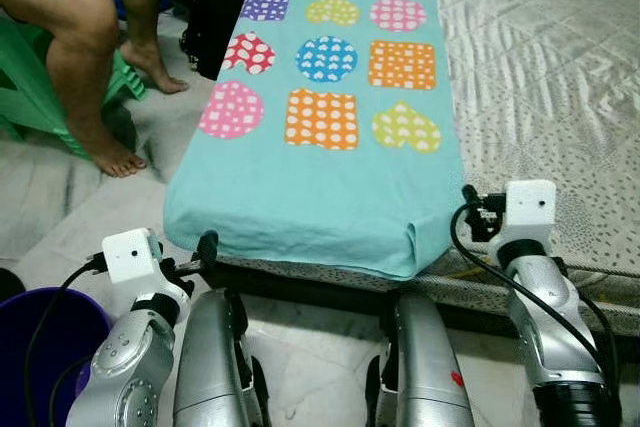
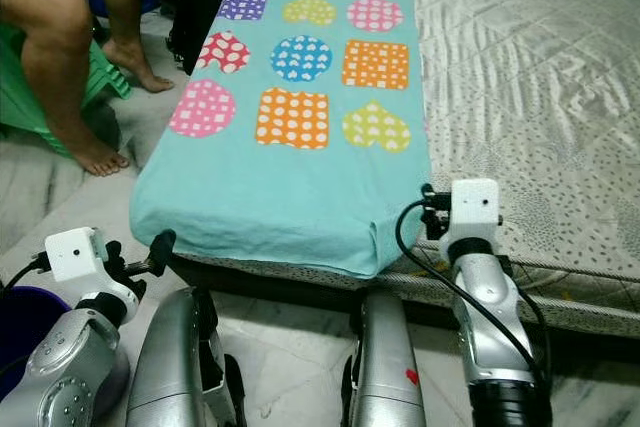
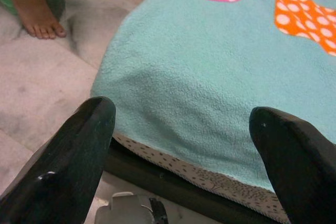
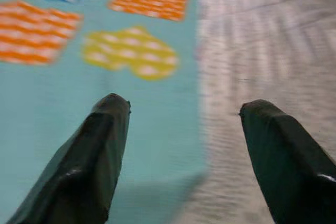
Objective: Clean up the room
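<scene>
Blanket (image 1: 330,147): teal fleece, folded into a long strip, printed with dotted circles, squares and hearts in pink, orange, yellow, blue, purple and red. It lay lengthwise along the left side of the bed (image 1: 540,77), its near end draped over the bed's front edge and its left edge hanging over the side.

Bed: covered in a pale grey quilted sheet with a wave pattern; a speckled mattress edge showed under the blanket's near end.

Left tool (image 3: 184,145): fingers apart, holding nothing, held low in front of the blanket's near left corner and just short of it. One finger (image 3: 79,150) sat over the floor (image 1: 60,207), the other before the fleece.

Right tool (image 4: 181,150): fingers apart, holding nothing, raised over the bed at the blanket's near right corner. One finger (image 4: 94,150) was above the teal cloth, the other above the grey sheet; this view was blurred.

Person: bare legs and feet (image 1: 110,152) on the marble floor left of the bed, seated on a green plastic chair (image 1: 25,87).

Bucket (image 1: 45,342): dark purple, on the floor by the robot's left arm.
</scene>
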`<state>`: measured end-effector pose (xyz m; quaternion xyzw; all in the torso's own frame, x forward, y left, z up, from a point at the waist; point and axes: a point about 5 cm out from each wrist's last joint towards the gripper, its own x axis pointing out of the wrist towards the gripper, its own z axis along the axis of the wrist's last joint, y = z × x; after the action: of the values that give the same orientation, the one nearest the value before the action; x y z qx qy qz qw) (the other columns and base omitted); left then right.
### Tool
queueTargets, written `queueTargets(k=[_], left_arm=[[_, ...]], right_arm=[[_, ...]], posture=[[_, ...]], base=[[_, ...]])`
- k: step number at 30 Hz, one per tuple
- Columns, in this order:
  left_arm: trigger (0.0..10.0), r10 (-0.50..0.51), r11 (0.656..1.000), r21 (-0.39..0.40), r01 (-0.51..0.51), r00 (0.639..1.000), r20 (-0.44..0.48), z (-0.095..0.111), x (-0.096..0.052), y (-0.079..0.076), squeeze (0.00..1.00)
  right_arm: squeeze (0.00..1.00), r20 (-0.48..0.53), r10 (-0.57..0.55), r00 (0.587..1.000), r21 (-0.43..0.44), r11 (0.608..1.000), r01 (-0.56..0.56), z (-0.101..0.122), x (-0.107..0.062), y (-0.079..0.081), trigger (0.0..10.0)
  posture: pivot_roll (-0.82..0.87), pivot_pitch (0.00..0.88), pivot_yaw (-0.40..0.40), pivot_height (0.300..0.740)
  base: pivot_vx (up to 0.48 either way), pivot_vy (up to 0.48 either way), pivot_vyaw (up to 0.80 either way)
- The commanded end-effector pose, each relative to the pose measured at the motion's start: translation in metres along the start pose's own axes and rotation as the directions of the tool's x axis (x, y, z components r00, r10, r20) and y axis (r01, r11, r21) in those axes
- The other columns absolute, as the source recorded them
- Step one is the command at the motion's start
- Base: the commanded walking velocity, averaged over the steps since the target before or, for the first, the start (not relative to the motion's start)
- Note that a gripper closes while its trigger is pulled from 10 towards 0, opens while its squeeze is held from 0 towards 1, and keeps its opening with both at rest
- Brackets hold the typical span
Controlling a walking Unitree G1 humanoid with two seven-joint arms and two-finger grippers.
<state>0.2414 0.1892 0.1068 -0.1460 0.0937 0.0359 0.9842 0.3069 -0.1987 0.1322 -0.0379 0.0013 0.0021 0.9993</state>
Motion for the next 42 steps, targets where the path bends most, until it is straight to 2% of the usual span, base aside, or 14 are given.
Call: queueTargets(k=[1,7,12,15,17,18,19,23,25,27,32,33,41,42], left_arm=[[10.0,0.021,1.0,0.008,-0.021,1.0,0.0,0.0,-0.002,0.005,0.0],[10.0,0.012,1.0,0.007,-0.012,1.0,-0.005,-0.003,0.0,0.003,0.0],[10.0,0.001,1.0,0.008,-0.001,1.0,-0.001,-0.002,0.002,-0.001,0.0],[10.0,0.0,1.0,0.012,0.0,1.0,0.004,-0.001,0.003,-0.002,0.0],[10.0,0.0,1.0,0.013,0.0,1.0,0.005,-0.001,0.003,-0.002,0.0],[10.0,0.001,1.0,0.014,-0.001,1.0,0.006,-0.001,0.003,-0.001,0.0],[10.0,0.003,1.0,0.014,-0.003,1.0,0.007,-0.001,0.003,-0.001,0.0],[10.0,0.007,1.0,0.016,-0.007,1.0,0.009,-0.001,0.002,-0.001,0.0],[10.0,0.009,1.0,0.015,-0.009,1.0,0.012,-0.001,0.003,-0.002,0.0],[10.0,0.004,1.0,0.011,-0.004,1.0,0.016,-0.001,0.003,-0.003,0.0],[10.0,0.008,1.0,0.011,-0.008,1.0,0.019,-0.001,0.004,-0.004,0.0],[10.0,0.014,1.0,0.013,-0.014,1.0,0.024,-0.001,0.004,-0.003,0.0],[10.0,0.027,0.999,0.021,-0.028,0.999,0.037,0.001,0.005,-0.002,0.0],[10.0,0.033,0.999,0.022,-0.034,0.999,0.04,0.001,0.005,-0.001,0.0]], right_arm=[[1.0,-0.024,0.082,0.996,0.037,0.996,-0.081,-0.003,-0.004,0.012,10.0],[1.0,-0.127,0.158,0.979,0.055,0.987,-0.152,-0.023,-0.013,0.034,10.0],[1.0,-0.128,0.202,0.971,0.049,0.979,-0.197,-0.021,-0.013,0.063,10.0],[1.0,-0.115,0.205,0.972,0.038,0.979,-0.202,-0.018,-0.012,0.071,10.0],[0.95,-0.118,0.211,0.97,0.036,0.977,-0.208,-0.017,-0.012,0.077,10.0],[0.57,-0.12,0.213,0.97,0.04,0.977,-0.21,-0.017,-0.011,0.08,10.0],[0.41,-0.119,0.215,0.969,0.032,0.977,-0.212,-0.017,-0.011,0.082,10.0],[0.0,-0.12,0.21,0.97,-0.021,0.977,-0.214,-0.019,-0.013,0.087,10.0],[0.0,-0.118,0.2,0.973,-0.044,0.977,-0.207,-0.021,-0.013,0.088,10.0],[0.0,-0.126,0.224,0.966,-0.002,0.974,-0.226,-0.022,-0.011,0.096,10.0],[0.0,-0.124,0.194,0.973,-0.097,0.974,-0.207,-0.024,-0.003,0.101,10.0],[0.0,-0.123,0.159,0.979,-0.154,0.972,-0.177,-0.026,0.001,0.099,10.0],[0.0,-0.117,0.087,0.989,-0.262,0.958,-0.115,-0.027,0.016,0.089,10.0],[0.0,-0.121,0.043,0.992,-0.307,0.948,-0.079,-0.028,0.022,0.08,10.0]], posture=[[0.01,0.184,0.002,0.535],[0.01,0.184,0.005,0.535],[0.01,0.183,0.01,0.535],[0.01,0.182,0.008,0.535],[0.01,0.183,0.007,0.535],[0.01,0.183,0.008,0.535],[0.01,0.182,0.007,0.535],[0.01,0.183,0.006,0.535],[0.01,0.183,0.005,0.535],[0.01,0.182,0.004,0.535],[0.01,0.182,0.003,0.535],[0.01,0.183,0.003,0.535],[0.02,0.185,0.004,0.535],[0.02,0.185,0.004,0.535]], base=[[0.0,0.0,0.0],[0.0,0.0,0.0],[0.0,0.0,0.0],[0.0,0.0,0.0],[0.0,0.0,0.0],[0.0,0.0,0.0],[0.0,0.0,0.0],[0.0,0.0,0.0],[0.0,0.0,0.0],[0.0,0.0,0.0],[0.0,0.0,0.0],[0.0,0.0,0.0],[0.0,0.0,0.0],[0.0,0.0,0.0]])
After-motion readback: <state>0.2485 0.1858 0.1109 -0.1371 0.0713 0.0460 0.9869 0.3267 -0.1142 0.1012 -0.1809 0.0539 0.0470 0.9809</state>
